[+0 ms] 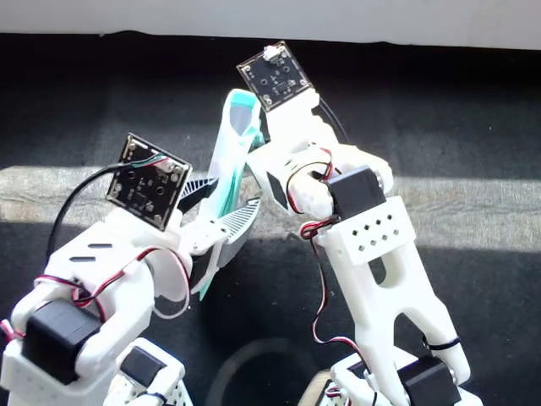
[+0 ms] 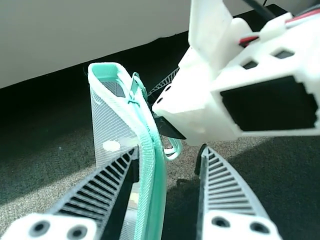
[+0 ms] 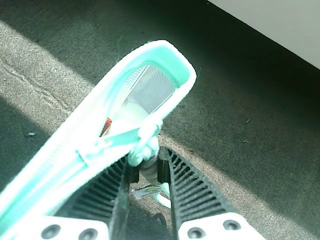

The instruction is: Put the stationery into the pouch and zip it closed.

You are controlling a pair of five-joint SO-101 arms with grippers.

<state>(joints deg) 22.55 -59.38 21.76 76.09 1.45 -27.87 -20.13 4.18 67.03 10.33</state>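
Note:
A mint-green mesh pouch (image 1: pixel 230 161) stands on end above the dark table, between both arms. My right gripper (image 3: pixel 148 170) is shut on the zipper pull (image 3: pixel 145 147) near the pouch's upper end. Past the pull the mouth (image 3: pixel 150 85) gapes, and a red-tipped item (image 3: pixel 106 122) and something white (image 3: pixel 131 112) show inside. My left gripper (image 2: pixel 165 200) is open around the pouch's lower part (image 2: pixel 147 170), whose edge rests against one finger (image 2: pixel 100 195), with a gap to the other. The right gripper (image 2: pixel 167 131) also shows in the left wrist view, at the zipper.
The table is covered with dark cloth (image 1: pixel 473 127), and a sunlit band (image 1: pixel 473 203) runs across it. A pale wall (image 1: pixel 338 17) runs along the far edge. The two arms stand close together around the pouch.

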